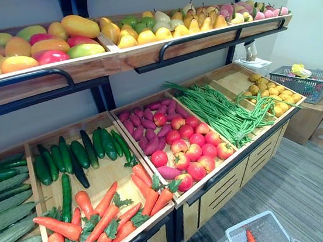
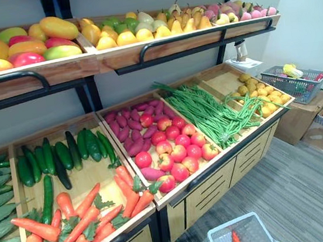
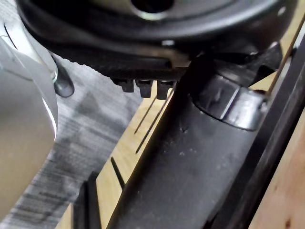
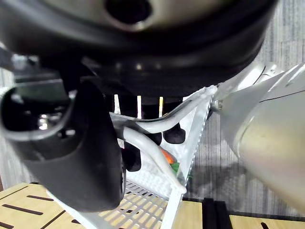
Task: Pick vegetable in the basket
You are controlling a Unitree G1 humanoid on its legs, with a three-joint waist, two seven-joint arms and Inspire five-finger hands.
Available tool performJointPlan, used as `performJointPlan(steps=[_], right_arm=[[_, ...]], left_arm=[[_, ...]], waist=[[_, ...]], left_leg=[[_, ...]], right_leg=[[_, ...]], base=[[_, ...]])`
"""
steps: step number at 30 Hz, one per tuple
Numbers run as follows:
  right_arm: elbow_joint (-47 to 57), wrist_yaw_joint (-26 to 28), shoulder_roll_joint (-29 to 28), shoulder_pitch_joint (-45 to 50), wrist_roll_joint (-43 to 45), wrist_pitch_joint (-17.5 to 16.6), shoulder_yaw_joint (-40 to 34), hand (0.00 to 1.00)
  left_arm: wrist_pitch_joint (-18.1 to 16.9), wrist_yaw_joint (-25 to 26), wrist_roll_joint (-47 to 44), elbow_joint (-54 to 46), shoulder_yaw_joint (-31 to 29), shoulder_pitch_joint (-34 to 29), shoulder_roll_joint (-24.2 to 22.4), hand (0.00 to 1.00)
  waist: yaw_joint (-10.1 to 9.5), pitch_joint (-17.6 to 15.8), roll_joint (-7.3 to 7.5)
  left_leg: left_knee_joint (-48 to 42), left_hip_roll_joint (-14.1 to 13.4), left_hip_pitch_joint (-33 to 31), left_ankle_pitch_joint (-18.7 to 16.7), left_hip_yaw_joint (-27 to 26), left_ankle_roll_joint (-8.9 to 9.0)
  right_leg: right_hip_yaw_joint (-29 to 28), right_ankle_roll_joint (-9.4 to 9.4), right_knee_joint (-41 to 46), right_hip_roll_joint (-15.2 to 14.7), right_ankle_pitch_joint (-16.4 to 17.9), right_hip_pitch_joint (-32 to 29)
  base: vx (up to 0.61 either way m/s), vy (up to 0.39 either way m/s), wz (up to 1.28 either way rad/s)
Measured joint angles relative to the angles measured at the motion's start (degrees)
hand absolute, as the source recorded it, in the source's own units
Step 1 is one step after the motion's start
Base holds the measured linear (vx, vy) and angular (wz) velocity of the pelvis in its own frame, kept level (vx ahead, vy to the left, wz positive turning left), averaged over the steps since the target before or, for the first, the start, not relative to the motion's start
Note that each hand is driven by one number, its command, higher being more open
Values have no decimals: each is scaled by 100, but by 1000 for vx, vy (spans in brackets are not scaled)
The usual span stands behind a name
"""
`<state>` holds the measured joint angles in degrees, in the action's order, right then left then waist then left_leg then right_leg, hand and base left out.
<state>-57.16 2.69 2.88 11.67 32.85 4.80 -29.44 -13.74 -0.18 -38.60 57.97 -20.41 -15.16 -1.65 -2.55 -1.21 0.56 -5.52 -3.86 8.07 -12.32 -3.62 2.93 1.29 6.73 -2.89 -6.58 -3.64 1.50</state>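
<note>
While carrying: right robot hand (image 4: 71,143) curls round basket (image 4: 190,143) handle, carrot (image 4: 167,155) beneath.
Advice: keep basket level.

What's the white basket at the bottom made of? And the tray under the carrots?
The white mesh basket is probably plastic: smooth, matte white grid walls. The pale brown display tray looks like wood or wood-look board: faint grain, matte.

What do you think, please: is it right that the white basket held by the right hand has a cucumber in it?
Not quite: the white basket held by the right hand has a carrot in it, not a cucumber. The left eye view shows it, orange, lying inside.
</note>
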Motion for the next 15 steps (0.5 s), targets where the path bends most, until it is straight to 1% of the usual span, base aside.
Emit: performJointPlan(steps=[1, 2, 3, 5, 7, 9, 12, 15], right_arm=[[-3, 2, 5, -16, -1, 0, 60, 0], [-47, 20, 24, -92, -13, 9, 178, 0], [-86, 41, 31, -138, -17, 14, 208, 0], [-219, 90, 74, -263, -128, 61, 390, 0], [-243, 112, 92, -309, -130, 119, 445, 0], [-278, 128, 123, -321, -132, 161, 591, 0], [-428, 163, 150, -325, -132, 233, 602, 0], [-477, 164, 183, -305, -130, 247, 635, 0]], left_arm=[[19, -94, -44, 29, 92, 38, 33, 100], [123, -358, -48, 85, 361, 95, 140, 100], [179, -476, 0, 108, 472, 115, 170, 100], [299, -822, 102, 213, 939, 276, 381, 100], [352, -997, 101, 228, 1135, 319, 484, 100], [411, -1068, 102, 229, 1324, 355, 571, 100], [426, -1099, 102, 231, 1353, 379, 595, 100], [426, -1101, 106, 248, 1511, 396, 677, 100]], waist=[[3, -6, -10], [27, -45, -11], [30, -75, -5], [45, -168, -14], [89, -186, -24], [141, -194, -30], [162, -235, -29], [201, -256, -3]], left_leg=[[2, -1, -2, 0, -31, 1], [3, -4, 9, -2, -93, 3], [3, -8, 23, -4, -124, 5], [2, -36, 77, -25, -258, 29], [-2, -57, 91, -48, -344, 30], [-13, -82, 102, -82, -481, 38], [-39, -103, 158, -155, -708, 45], [-106, -109, 186, -235, -894, 33]], right_leg=[[-28, 1, 6, 6, -4, -25], [-107, -7, 10, 22, -24, -53], [-136, -11, 10, 30, -31, -58], [-277, -29, 20, 80, -53, -83], [-344, -30, 48, 112, -54, -126], [-486, -32, 96, 160, -55, -209], [-702, -36, 144, 223, -61, -292], [-887, -21, 144, 258, -87, -337]], base=[[-6, -1, -23], [-7, -2, -23], [-18, -4, -31], [-22, -6, -28], [-10, -6, -24], [4, 2, -38], [14, 18, -38], [14, 36, -36]])
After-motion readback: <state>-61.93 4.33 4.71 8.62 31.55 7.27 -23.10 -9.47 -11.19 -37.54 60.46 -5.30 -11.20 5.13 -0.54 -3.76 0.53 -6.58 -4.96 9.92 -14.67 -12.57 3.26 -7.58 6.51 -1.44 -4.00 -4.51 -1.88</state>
